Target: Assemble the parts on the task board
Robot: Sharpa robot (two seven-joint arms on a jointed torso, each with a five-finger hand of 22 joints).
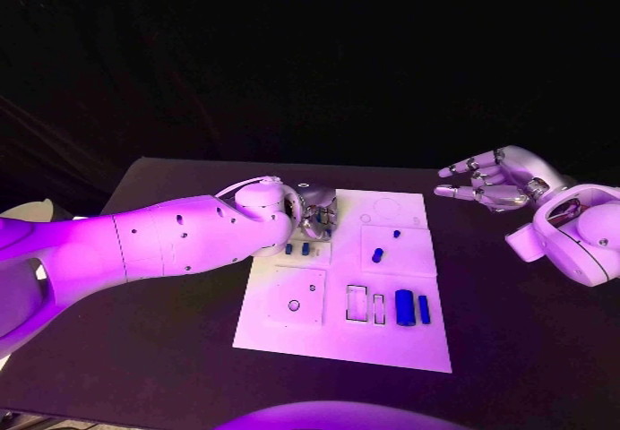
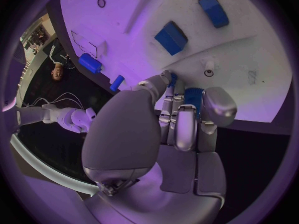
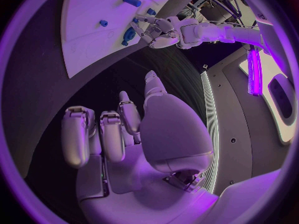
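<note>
The left hand reaches over the far left part of the white task board and pinches a small blue part. The part looks light, hard and smooth, so hold its sides gently. The right hand hangs loose off to the right, fingers apart, holding nothing.

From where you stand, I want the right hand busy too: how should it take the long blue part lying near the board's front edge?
Grip the long blue part across its middle, coming straight down. It lies flat, lengthwise front to back, with a thinner blue part close beside it, so narrow fingertips probably suit. The right hand hovers open off the task board.
</note>
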